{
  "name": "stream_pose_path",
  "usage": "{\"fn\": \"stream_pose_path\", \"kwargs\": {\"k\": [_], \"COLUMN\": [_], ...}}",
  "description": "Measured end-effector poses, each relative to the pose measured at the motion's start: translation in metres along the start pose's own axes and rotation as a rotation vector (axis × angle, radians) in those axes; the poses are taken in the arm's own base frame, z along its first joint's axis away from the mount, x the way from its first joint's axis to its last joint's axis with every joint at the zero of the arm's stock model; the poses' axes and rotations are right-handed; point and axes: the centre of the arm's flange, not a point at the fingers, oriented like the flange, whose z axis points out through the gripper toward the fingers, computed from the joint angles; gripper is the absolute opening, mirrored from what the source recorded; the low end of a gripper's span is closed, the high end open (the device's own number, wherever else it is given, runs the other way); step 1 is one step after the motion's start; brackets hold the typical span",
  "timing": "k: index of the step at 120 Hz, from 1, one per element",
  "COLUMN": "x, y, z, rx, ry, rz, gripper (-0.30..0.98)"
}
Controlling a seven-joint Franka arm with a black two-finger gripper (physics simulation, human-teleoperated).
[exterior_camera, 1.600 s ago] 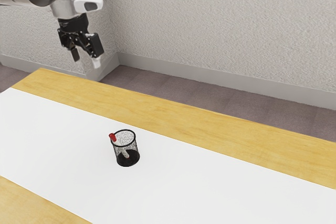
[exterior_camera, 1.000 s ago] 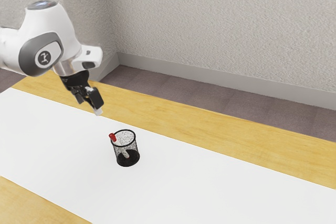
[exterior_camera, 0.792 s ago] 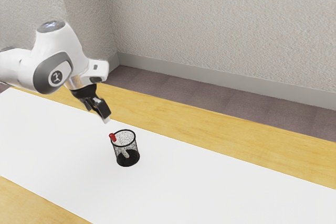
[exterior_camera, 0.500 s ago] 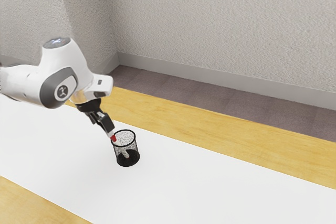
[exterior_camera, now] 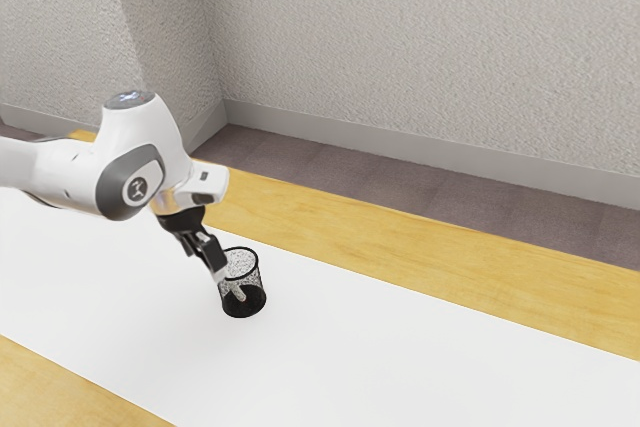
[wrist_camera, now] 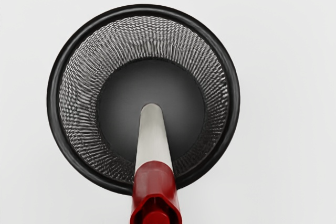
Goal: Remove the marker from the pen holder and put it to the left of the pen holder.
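At the pen holder [exterior_camera: 245, 299], the jaws sit lower.

I count one marker [wrist_camera: 154, 167], one pen holder [wrist_camera: 149, 40], one arm [exterior_camera: 125, 167], one table [exterior_camera: 380, 242].

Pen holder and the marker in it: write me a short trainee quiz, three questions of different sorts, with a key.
1. What colour is the upper end of the marker in the pen holder?
a) blue
b) red
c) green
2. True or false: the pen holder lies on its side.
3. Fill in "rim" or "base": in the exterior view, the claw is nearer the pen holder's ____.

Key: 1 b; 2 false; 3 rim
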Motion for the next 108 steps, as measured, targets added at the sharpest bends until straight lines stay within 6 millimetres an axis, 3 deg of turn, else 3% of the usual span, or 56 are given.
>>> {"fn": "stream_pose_path", "kwargs": {"k": [14,39,64,74,91,102,108], "x": [0.001,0.005,0.006,0.006,0.013,0.026,0.032], "y": [-0.001,0.003,0.002,0.003,0.001,-0.022,-0.037], "z": [0.006,0.002,-0.005,-0.025,-0.082,-0.131,-0.145], "rx": [-0.007,-0.003,0.004,0.013,0.029,0.031,0.025], "ry": [-0.001,0.024,0.043,0.077,0.137,0.144,0.105], "rz": [-0.005,0.003,0.001,0.001,0.0,-0.035,-0.059], "gripper": [0.66,0.18,-0.02,-0.05,-0.08,-0.09,-0.09]}}
